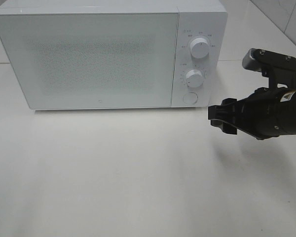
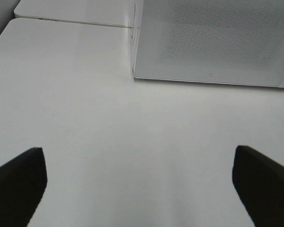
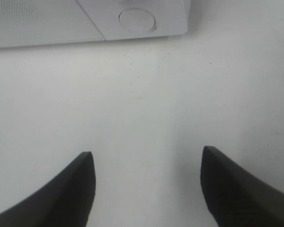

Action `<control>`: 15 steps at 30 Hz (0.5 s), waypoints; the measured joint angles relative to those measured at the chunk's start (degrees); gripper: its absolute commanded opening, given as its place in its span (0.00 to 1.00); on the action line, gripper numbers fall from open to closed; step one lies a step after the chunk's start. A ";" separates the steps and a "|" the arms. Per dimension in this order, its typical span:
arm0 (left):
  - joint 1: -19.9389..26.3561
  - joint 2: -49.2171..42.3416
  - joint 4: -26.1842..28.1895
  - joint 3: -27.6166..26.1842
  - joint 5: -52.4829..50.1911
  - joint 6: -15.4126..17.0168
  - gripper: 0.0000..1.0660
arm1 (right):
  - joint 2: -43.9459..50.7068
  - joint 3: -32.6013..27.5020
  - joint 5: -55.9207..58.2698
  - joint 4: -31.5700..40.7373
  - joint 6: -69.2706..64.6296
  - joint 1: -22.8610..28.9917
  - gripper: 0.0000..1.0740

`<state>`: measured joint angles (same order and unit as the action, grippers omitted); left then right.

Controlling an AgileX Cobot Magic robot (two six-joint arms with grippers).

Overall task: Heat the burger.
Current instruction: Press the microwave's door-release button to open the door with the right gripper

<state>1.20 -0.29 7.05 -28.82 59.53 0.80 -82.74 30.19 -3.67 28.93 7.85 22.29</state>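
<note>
One boxy white microwave oven [image 1: 108,54] stands on the pale white surface [image 1: 113,173], filling the 11 to 1 o'clock part of the high view. Its single speckled, frosted door [image 1: 84,69] lies flush shut. On the control strip at the oven's 3 o'clock side there are two round white knobs, the upper knob [image 1: 200,48] directly above the lower knob [image 1: 193,78]. One flat round white button [image 1: 189,97] sits below them at the panel's 6 o'clock end. The burger shows in none of the three views, and the clouded door lets nothing inside be made out, so its place cannot be told. One black arm enters the high view at 3 o'clock. Its right tool [image 1: 219,118] hangs above the surface, just off the oven's button corner and apart from it. The right wrist view shows that tool's two dark fingers [image 3: 61,198] spread apart, with bare surface between them and the button ahead. The left tool [image 2: 138,150] shows only in its own wrist view. Its two black fingers [image 2: 14,184] are spread wide over bare surface, and the oven's front left corner lies ahead, well apart.
</note>
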 measured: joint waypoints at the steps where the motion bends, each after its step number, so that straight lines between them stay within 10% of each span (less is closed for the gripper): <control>1: 0.00 0.00 0.00 0.00 0.00 0.00 0.94 | 1.43 1.49 6.30 -2.64 1.43 -1.60 0.59; 15: 0.00 0.00 0.00 0.00 0.00 0.00 0.94 | 11.00 9.97 38.45 -21.83 -5.44 -3.38 0.59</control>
<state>1.20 -0.29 7.05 -28.82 59.53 0.80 -71.73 40.16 34.78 7.10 2.41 18.91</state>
